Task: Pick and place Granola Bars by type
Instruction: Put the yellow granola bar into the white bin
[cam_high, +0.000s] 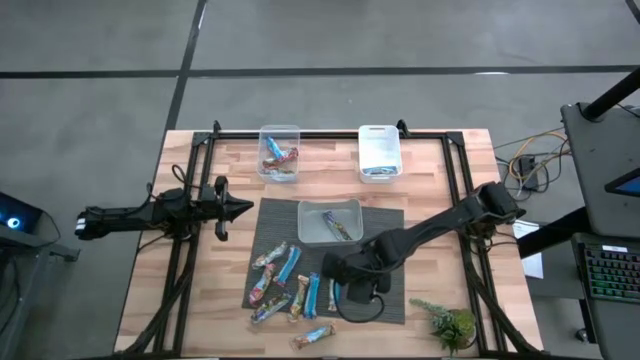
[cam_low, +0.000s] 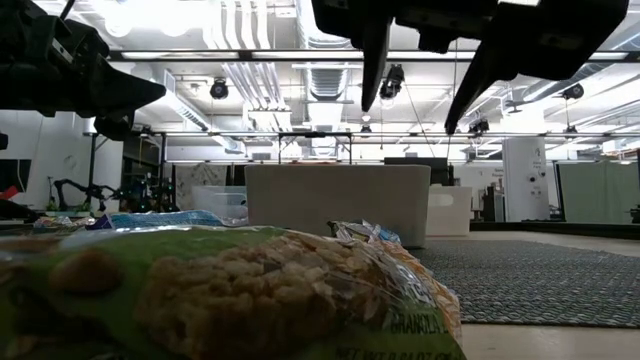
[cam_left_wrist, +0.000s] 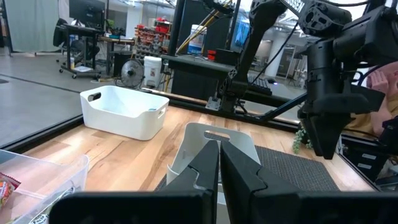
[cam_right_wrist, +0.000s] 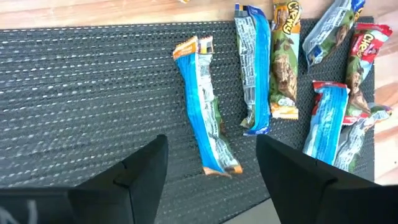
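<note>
Granola Bars (cam_high: 285, 282) are spread over the near left part of the dark mat (cam_high: 385, 230), a few spilling onto the wood beside it. The right gripper (cam_high: 340, 268) is held just above the mat, fingers apart over a blue bar (cam_right_wrist: 205, 106). The left gripper (cam_high: 240, 208), fingers pressed together, is parked left of the mat.

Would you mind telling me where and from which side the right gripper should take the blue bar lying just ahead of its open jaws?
Grip the blue bar across its narrow middle, coming straight down from above. It lies flat and alone on the mat, clear of neighbouring bars, and the right gripper hangs open over its far end.
</note>
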